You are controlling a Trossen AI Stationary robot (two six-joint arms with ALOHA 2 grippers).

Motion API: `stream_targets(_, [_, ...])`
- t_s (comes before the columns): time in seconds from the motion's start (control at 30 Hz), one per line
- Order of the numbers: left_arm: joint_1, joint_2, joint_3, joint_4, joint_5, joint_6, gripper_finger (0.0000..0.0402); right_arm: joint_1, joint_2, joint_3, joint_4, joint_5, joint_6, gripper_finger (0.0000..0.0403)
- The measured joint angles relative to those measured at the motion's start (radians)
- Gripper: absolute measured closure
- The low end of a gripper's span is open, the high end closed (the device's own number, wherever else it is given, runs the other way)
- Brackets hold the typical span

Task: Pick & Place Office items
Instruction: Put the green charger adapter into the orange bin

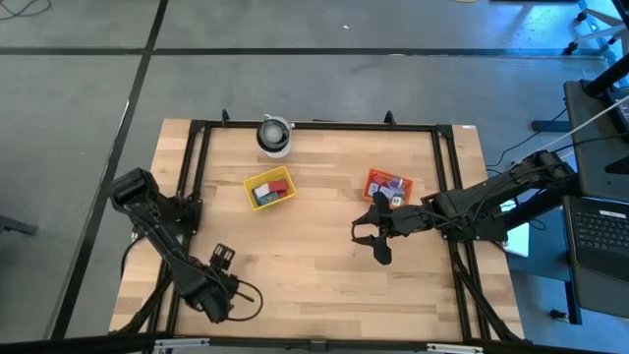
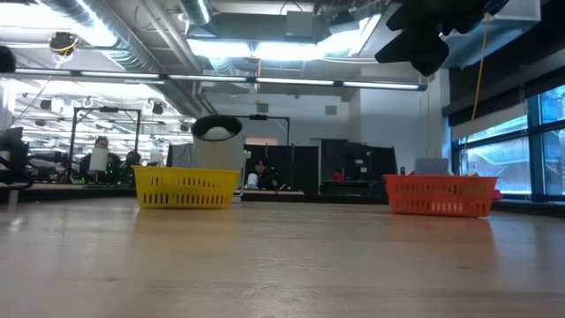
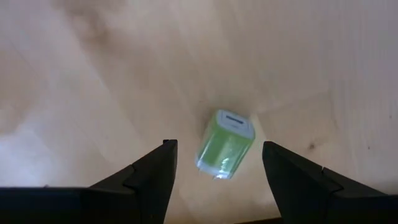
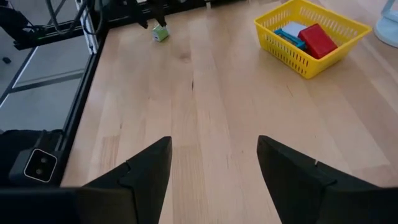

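Left gripper (image 3: 214, 163) gapes over a green block (image 3: 225, 144); yellow basket (image 4: 339, 28) holds red block (image 4: 318, 39).

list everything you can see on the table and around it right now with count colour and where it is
Green block: one, on the table between the left gripper's open fingers.
Yellow basket: one, table middle-left, holding red, blue and grey items.
Orange basket: one, table right, holding small mixed items.
White cup: one, dark-rimmed, far table edge.
Laptop: one, dark, right of the table.
Left gripper: open, near-left corner.
Right gripper: open, empty, raised beside the orange basket.
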Motion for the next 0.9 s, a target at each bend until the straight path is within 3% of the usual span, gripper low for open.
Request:
stream_targets(0.7, [-0.018,0.026,-0.089,0.080,0.013,0.030,0.0169,0.000,0.000,0.000,0.010,0.007,0.002,0.0165])
stream_targets(0.9, [-0.018,0.026,-0.089,0.132,-0.004,0.033,0.0200,0.000,0.000,0.000,0.015,0.008,0.002,0.0165])
